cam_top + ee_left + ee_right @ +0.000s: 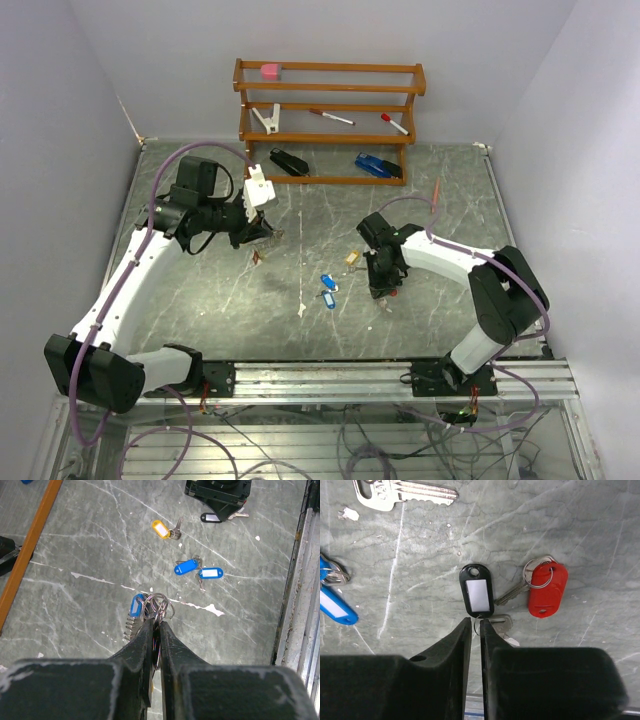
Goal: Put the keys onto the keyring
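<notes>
My left gripper [159,626] is clenched on the keyring [159,607], with a blue-tagged key [136,605] hanging just left of its tips. Ahead of it, a yellow-tagged key [161,528] and a pair of blue-tagged keys [186,567] lie loose on the table [90,540]. My right gripper [475,625] has its jaws nearly together at the small ring of the black-tagged key [477,591]; I cannot tell whether they pinch it. A red-tagged key [547,589] lies just to the right.

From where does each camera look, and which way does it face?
Top external: high behind the robot, facing down on the table; left arm and right arm show.
Left wrist: on the left arm, slanting down past the left claw, shut on the keyring, toward the black-tagged key.
Right wrist: on the right arm, straight down past the right claw onto that key.
Shared: both wrist views show it.
</notes>
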`<action>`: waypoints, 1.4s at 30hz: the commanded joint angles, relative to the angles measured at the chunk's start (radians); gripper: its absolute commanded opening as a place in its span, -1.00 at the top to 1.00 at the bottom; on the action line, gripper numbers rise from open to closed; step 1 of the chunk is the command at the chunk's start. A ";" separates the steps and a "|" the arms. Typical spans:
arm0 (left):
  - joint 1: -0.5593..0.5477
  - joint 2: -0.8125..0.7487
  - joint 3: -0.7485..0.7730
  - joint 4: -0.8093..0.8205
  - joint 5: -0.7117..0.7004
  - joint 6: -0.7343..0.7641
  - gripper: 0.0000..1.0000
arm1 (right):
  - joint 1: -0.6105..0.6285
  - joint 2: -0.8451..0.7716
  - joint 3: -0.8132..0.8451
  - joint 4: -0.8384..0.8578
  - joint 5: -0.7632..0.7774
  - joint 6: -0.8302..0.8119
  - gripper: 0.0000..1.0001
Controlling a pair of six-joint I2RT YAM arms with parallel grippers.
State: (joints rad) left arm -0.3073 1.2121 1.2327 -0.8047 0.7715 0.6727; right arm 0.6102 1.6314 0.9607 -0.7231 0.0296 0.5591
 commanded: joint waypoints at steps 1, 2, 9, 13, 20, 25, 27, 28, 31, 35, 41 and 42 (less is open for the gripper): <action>-0.005 -0.004 0.014 0.014 0.048 0.002 0.86 | 0.002 0.001 -0.002 0.003 0.005 -0.004 0.91; -0.006 -0.005 0.018 0.011 0.051 0.000 0.86 | 0.003 -0.002 0.000 0.001 0.009 -0.006 0.96; -0.007 0.011 0.069 -0.060 0.083 0.049 0.86 | 0.002 -0.063 0.028 -0.025 0.030 -0.016 1.00; -0.011 0.036 0.109 -0.125 0.070 0.113 0.86 | 0.002 -0.072 0.034 -0.059 0.042 -0.028 1.00; -0.012 0.014 0.078 -0.073 0.084 0.068 0.86 | 0.003 -0.038 0.079 -0.112 0.030 -0.041 0.64; -0.012 0.019 0.080 -0.079 0.079 0.072 0.86 | 0.002 -0.026 0.065 -0.096 0.003 -0.045 0.46; -0.012 0.018 0.083 -0.083 0.077 0.077 0.86 | 0.003 -0.017 0.057 -0.093 -0.004 -0.043 0.44; -0.012 0.017 0.085 -0.084 0.075 0.079 0.86 | 0.005 -0.012 0.052 -0.094 -0.005 -0.044 0.43; -0.012 0.017 0.084 -0.084 0.073 0.082 0.86 | 0.009 -0.004 0.046 -0.091 -0.008 -0.041 0.41; -0.012 0.015 0.076 -0.077 0.077 0.076 0.86 | 0.011 0.002 0.015 -0.084 -0.012 -0.042 0.43; -0.012 0.014 0.074 -0.071 0.078 0.070 0.86 | 0.010 0.020 0.004 -0.071 -0.012 -0.040 0.49; -0.012 0.014 0.075 -0.072 0.078 0.071 0.86 | 0.011 0.025 0.005 -0.071 -0.012 -0.040 0.49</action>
State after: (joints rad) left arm -0.3115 1.2472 1.3090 -0.9073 0.8154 0.7429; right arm 0.6167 1.6371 0.9733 -0.7986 0.0166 0.5186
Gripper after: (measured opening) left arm 0.145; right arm 0.260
